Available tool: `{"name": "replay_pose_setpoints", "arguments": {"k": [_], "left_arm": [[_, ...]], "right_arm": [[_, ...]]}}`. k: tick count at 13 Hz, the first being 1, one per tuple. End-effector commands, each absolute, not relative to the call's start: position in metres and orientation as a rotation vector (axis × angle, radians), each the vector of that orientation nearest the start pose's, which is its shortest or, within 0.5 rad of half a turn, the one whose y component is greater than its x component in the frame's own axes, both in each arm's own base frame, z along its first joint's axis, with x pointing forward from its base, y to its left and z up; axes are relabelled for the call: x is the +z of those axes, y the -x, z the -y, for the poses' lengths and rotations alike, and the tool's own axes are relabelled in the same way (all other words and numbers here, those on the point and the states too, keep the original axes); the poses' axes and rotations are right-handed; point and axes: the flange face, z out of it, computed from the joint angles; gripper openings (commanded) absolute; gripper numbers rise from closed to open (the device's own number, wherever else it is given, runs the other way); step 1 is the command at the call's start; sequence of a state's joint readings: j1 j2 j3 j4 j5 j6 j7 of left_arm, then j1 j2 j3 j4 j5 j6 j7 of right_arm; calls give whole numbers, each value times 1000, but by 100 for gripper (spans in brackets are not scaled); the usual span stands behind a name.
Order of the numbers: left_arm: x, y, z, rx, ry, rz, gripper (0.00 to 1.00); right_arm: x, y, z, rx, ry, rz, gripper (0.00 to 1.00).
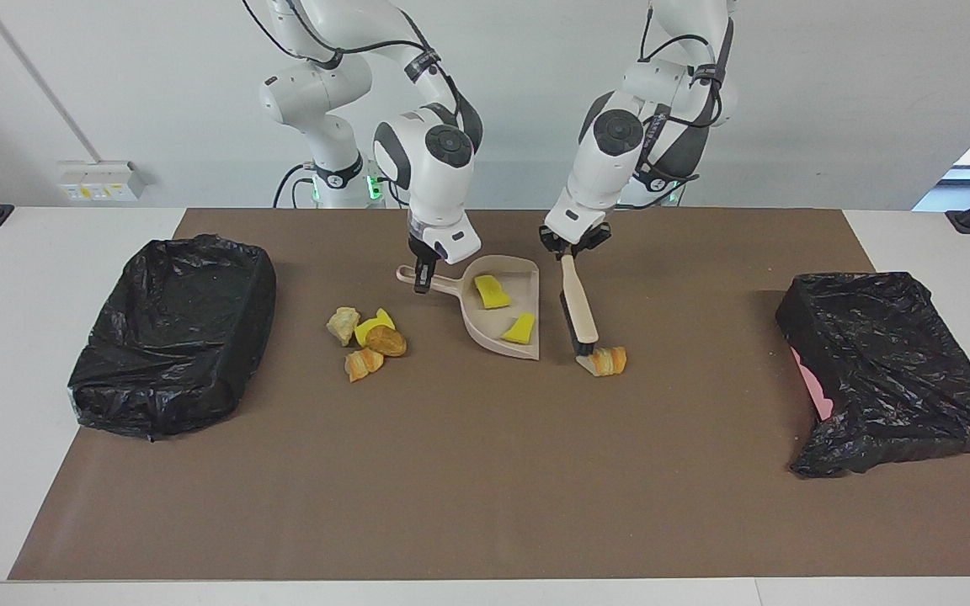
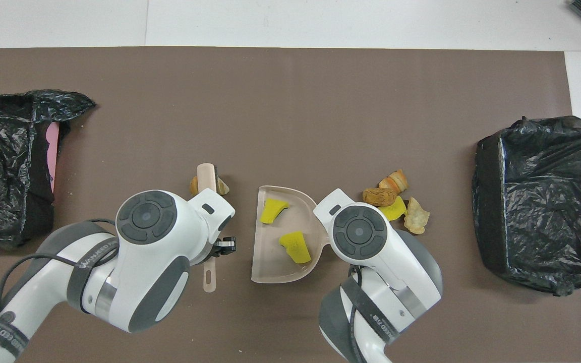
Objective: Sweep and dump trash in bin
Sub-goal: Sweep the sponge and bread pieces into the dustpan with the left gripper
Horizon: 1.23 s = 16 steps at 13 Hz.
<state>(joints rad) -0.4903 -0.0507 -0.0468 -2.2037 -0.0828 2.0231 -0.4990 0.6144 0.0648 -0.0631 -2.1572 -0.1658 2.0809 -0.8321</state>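
The trash lies in three places on the brown mat (image 1: 468, 488). Two yellow sponge chunks (image 1: 492, 291) sit inside the beige dustpan (image 1: 508, 335), near the mat's edge at the robots' end. A striped bread lump (image 1: 607, 361) rests beside the dustpan toward the left arm's end, touching the dark bristle end of the brush (image 1: 578, 308). Four more scraps (image 1: 367, 337) cluster beside the dustpan toward the right arm's end.

The left gripper (image 1: 571, 249) points down, its wrist bent forward, fingers clamped on the top of the brush handle; the brush slants away from the robots down to the mat. The right gripper (image 1: 423, 273) hangs nearly vertical from a folded elbow, its jaws closed on the dustpan's handle.

A bin lined with black plastic (image 1: 173, 332) stands at the right arm's end of the mat; another black-bagged bin (image 1: 885, 370) stands at the left arm's end.
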Motion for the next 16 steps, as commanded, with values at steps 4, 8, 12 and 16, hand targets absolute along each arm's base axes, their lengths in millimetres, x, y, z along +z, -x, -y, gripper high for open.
{"name": "replay_pose_setpoints", "arguments": {"k": [4, 8, 12, 16], "left_arm": [[374, -490, 184, 197, 2983, -303, 0], [356, -468, 194, 296, 2946, -438, 0], [359, -424, 264, 377, 3044, -527, 0], [371, -373, 328, 417, 3070, -599, 0]], "right_arm": [[353, -455, -268, 250, 2444, 2177, 0], [352, -455, -267, 252, 2449, 2172, 0], [352, -455, -267, 251, 2457, 2163, 0], [352, -455, -268, 251, 2456, 2165, 0]]}}
